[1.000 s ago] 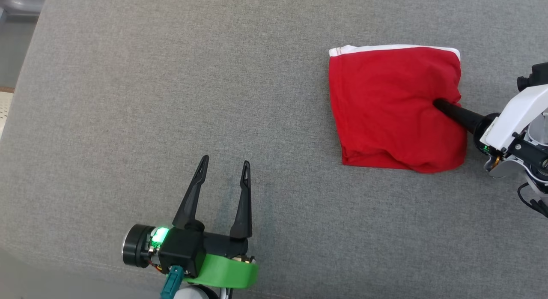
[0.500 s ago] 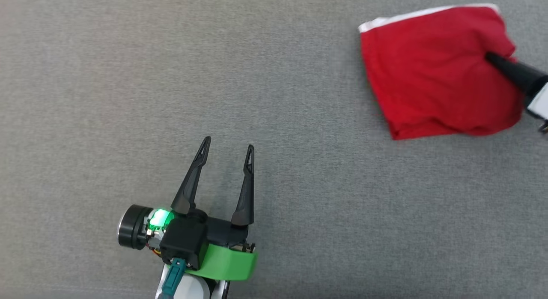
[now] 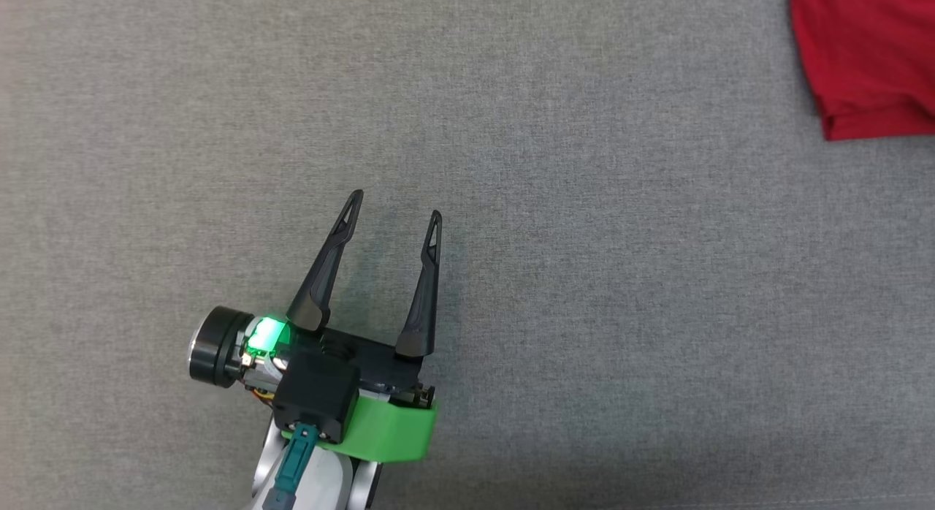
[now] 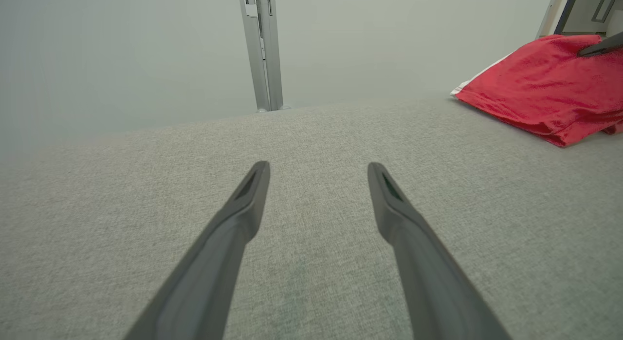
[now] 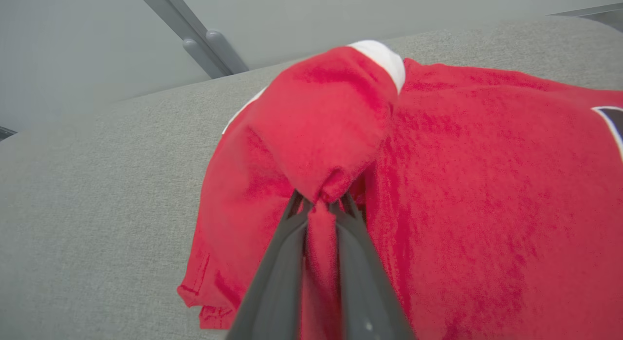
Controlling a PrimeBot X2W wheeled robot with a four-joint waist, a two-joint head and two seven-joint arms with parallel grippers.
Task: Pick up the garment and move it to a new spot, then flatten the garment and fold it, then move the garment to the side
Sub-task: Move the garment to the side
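The garment (image 3: pixel 865 64) is a folded red piece with a white edge, lying at the head view's top right corner on the grey cloth surface (image 3: pixel 584 313). In the right wrist view my right gripper (image 5: pixel 319 203) is shut on a bunched fold of the garment (image 5: pixel 438 194), red cloth squeezed between the two dark fingers (image 5: pixel 277 272). My left gripper (image 3: pixel 394 207) stands open over bare cloth at lower centre, well to the left of the garment (image 4: pixel 545 94). Nothing lies between the open fingers of the left gripper (image 4: pixel 316 169).
A grey padded surface (image 4: pixel 146 184) spreads under everything. Beyond its far edge stands a pale wall with a vertical metal post (image 4: pixel 263 47). A slanted metal bar (image 5: pixel 194 33) shows behind the surface in the right wrist view.
The right arm has dragged the garment toward the top right of the picture. The garment looks turned and dragged with the right gripper's fingers closed on it. The left gripper stays open.
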